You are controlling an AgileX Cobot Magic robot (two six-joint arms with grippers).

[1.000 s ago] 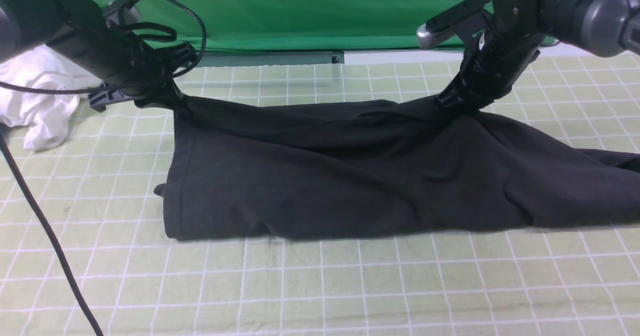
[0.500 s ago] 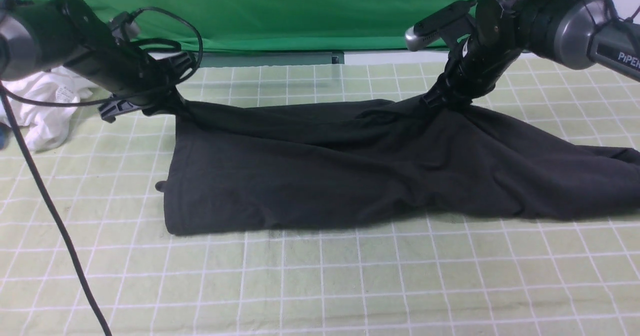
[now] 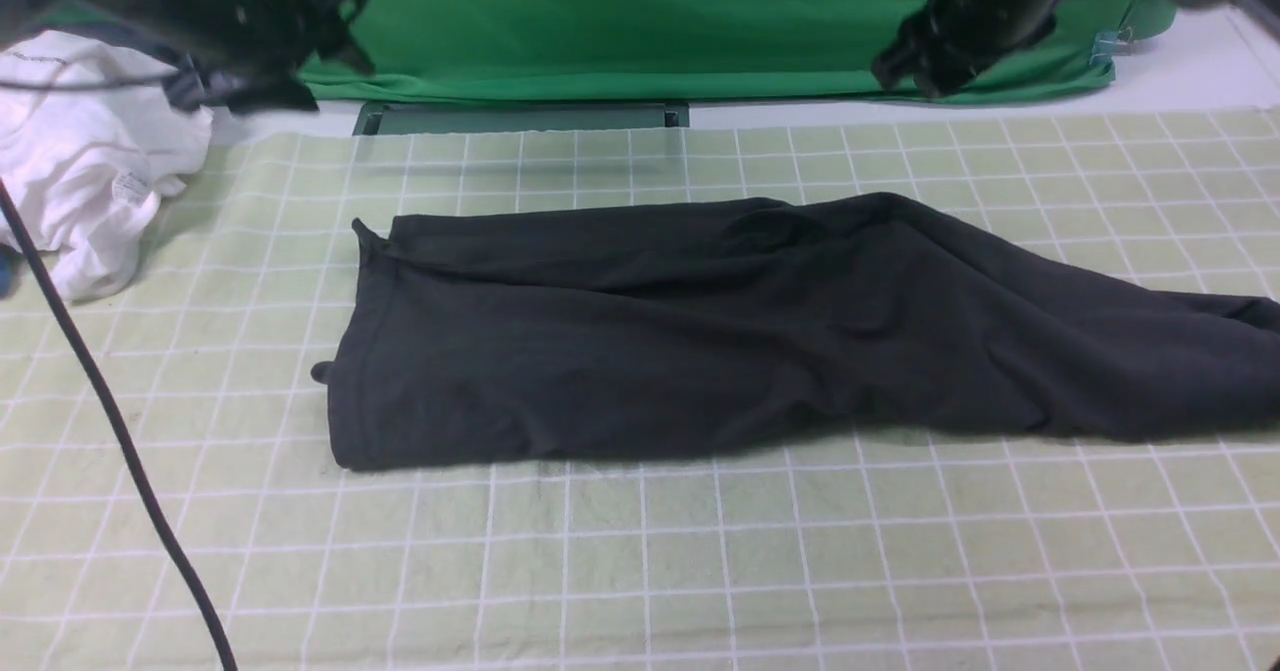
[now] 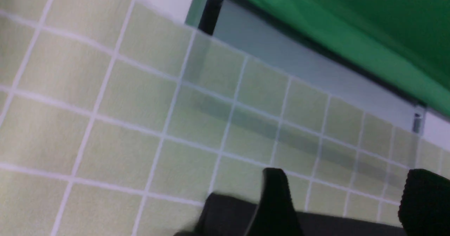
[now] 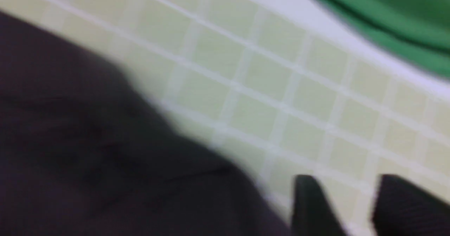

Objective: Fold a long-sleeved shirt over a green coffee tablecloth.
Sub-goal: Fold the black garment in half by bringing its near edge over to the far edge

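1. Front view: the long-sleeved shirt (image 3: 700, 341) lies flat on the green coffee tablecloth (image 3: 640, 571), about mid-table, running from left of centre out past the right edge of the picture.
2. Look of the shirt: charcoal-black knit, doubled over, with no print or label showing. The left end is a straight stitched edge, and the body narrows toward the right. Soft wrinkles cross the middle, and a small peak of cloth stands at the far-left corner.
3. Left gripper (image 3: 310, 76): blurred, up at the far left in front of the green drape (image 3: 600, 21), well apart from the shirt. In the left wrist view the gripper (image 4: 348, 208) has its fingers (image 4: 276, 201) spread wide, with only tablecloth and the shirt's edge (image 4: 228, 215) below them.
4. Right gripper (image 3: 915, 66): raised at the far right, clear of the shirt. In the right wrist view, which is blurred, the gripper (image 5: 357, 208) shows a moderate gap with nothing held in it. The shirt (image 5: 88, 141) lies off to one side.
5. Change since half a second ago: both grippers then pinched the shirt's far edge, tenting it at the left end and near the middle. They have since let go and pulled up and away. The far edge has dropped onto the tablecloth.
6. A white garment (image 3: 90, 181) sits bunched at the far left, and a black cable (image 3: 100, 401) crosses the near-left corner.
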